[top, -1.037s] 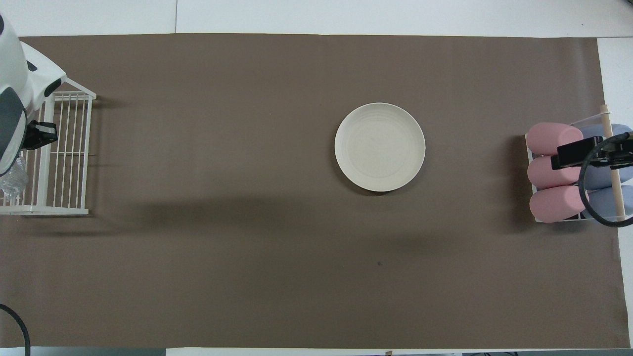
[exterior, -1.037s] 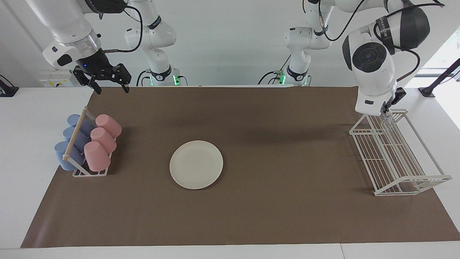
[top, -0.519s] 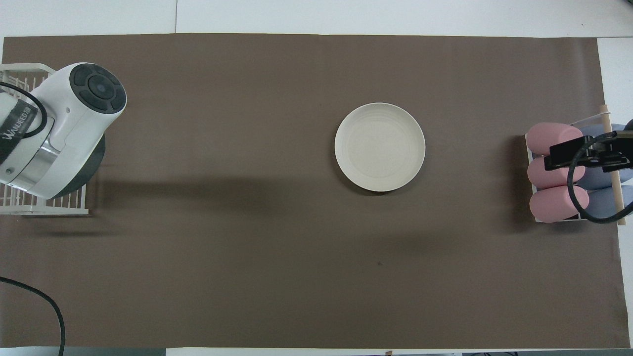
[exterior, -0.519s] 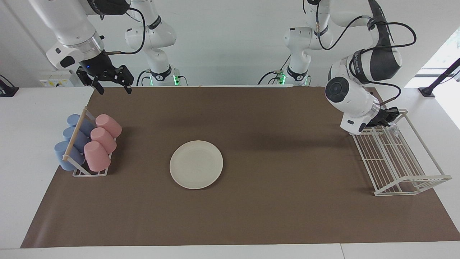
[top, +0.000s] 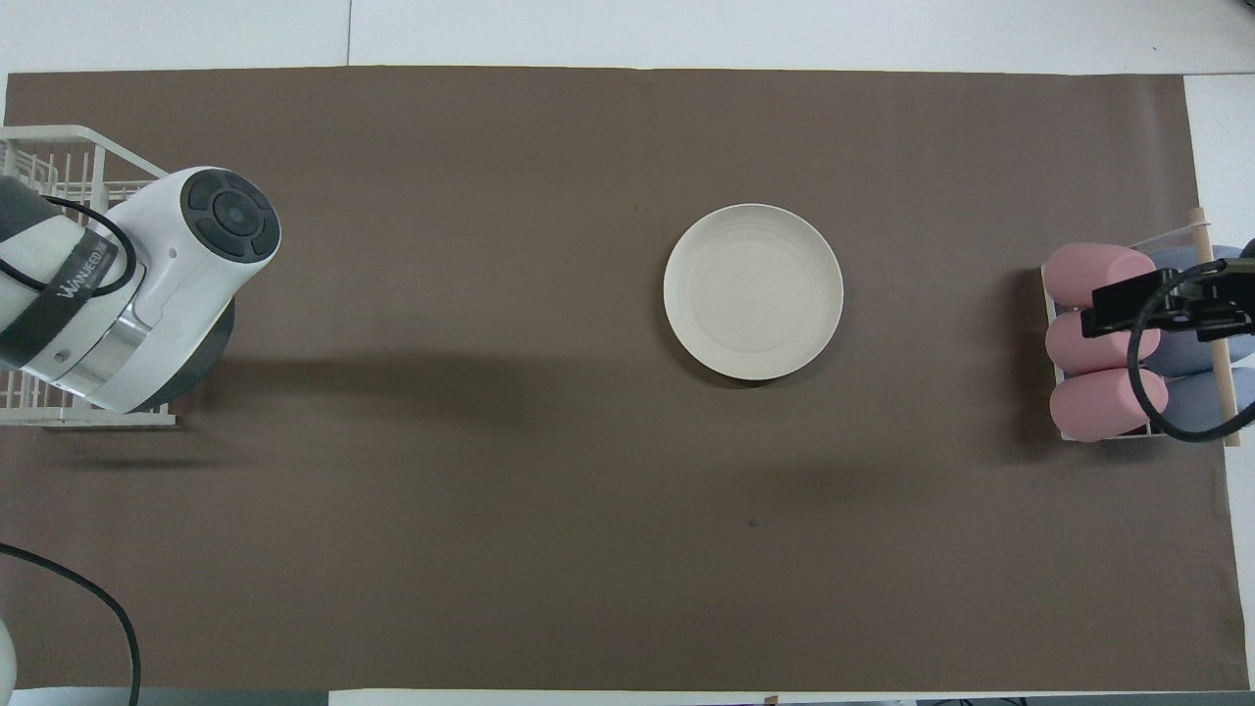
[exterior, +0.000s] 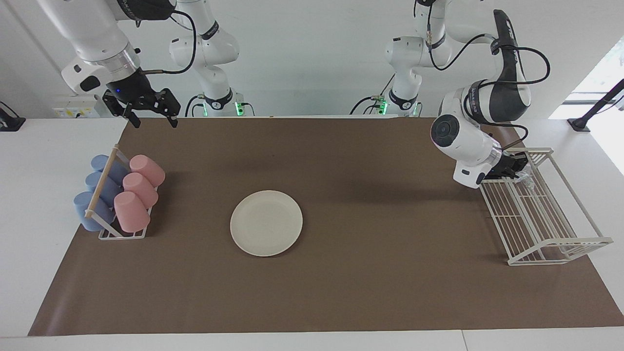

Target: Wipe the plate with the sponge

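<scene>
Your left gripper (exterior: 517, 165) is clutching the sponge (exterior: 527, 174) over the wire rack (exterior: 546, 229), frame right; your right gripper (exterior: 148, 114) is hovering open, upper left.

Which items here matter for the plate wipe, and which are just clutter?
Job:
- plate, mid-table on the brown mat
- sponge, at the left gripper over the wire rack

Lying about:
- cup holder with pink cups and blue cups
- right gripper, waiting above the mat's edge, jaws open

Bright, even light; soft arm shadows across the brown mat (exterior: 341, 292).
</scene>
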`<state>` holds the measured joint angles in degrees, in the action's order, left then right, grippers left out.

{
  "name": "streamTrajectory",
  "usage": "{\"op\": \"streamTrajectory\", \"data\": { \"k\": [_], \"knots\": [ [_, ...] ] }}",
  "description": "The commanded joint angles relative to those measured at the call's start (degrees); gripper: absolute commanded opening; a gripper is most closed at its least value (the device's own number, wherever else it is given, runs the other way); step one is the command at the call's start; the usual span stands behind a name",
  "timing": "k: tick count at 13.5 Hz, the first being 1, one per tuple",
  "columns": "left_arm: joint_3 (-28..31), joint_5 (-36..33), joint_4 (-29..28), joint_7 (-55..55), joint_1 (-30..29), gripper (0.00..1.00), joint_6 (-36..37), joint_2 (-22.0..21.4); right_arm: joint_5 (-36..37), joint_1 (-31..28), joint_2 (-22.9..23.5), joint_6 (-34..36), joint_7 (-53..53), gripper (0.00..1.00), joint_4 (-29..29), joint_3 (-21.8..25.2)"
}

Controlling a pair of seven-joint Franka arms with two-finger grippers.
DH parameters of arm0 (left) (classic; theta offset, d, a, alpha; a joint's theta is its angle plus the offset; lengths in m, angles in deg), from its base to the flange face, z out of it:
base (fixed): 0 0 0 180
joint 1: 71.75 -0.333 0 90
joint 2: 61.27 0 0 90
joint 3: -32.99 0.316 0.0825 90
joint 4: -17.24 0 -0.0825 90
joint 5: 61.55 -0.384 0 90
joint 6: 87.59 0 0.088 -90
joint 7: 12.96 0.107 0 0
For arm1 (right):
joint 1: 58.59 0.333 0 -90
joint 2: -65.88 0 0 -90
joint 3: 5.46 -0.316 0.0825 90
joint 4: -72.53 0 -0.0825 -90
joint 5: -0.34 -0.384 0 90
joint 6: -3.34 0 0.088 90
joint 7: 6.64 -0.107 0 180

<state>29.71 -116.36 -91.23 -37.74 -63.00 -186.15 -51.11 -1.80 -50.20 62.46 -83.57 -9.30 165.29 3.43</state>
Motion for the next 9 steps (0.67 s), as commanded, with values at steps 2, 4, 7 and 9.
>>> {"op": "streamTrajectory", "data": {
  "k": [2, 4, 7, 9],
  "knots": [
    [0.38, -1.26, -4.91, -4.40, 0.65, 0.00, -2.35, -3.57, 1.00, -0.31, -0.45, -0.72, -0.95, 1.00, 0.15, -0.54],
    [0.38, -1.17, -4.73, -4.14, 0.74, 0.00, -1.91, -3.57, 1.09, -0.40, -0.45, -0.54, -1.04, 1.00, 0.06, -0.45],
    [0.29, -1.00, -4.64, -3.96, 0.92, 0.63, -1.64, -3.57, 1.09, -0.40, -0.36, -0.46, -1.04, 1.00, 0.06, -0.45],
    [0.29, -0.73, -4.47, -3.96, 0.92, 0.82, -1.73, -3.49, 1.09, -0.31, -0.36, -0.46, -1.04, 1.00, -0.11, -0.54]
  ]
}}
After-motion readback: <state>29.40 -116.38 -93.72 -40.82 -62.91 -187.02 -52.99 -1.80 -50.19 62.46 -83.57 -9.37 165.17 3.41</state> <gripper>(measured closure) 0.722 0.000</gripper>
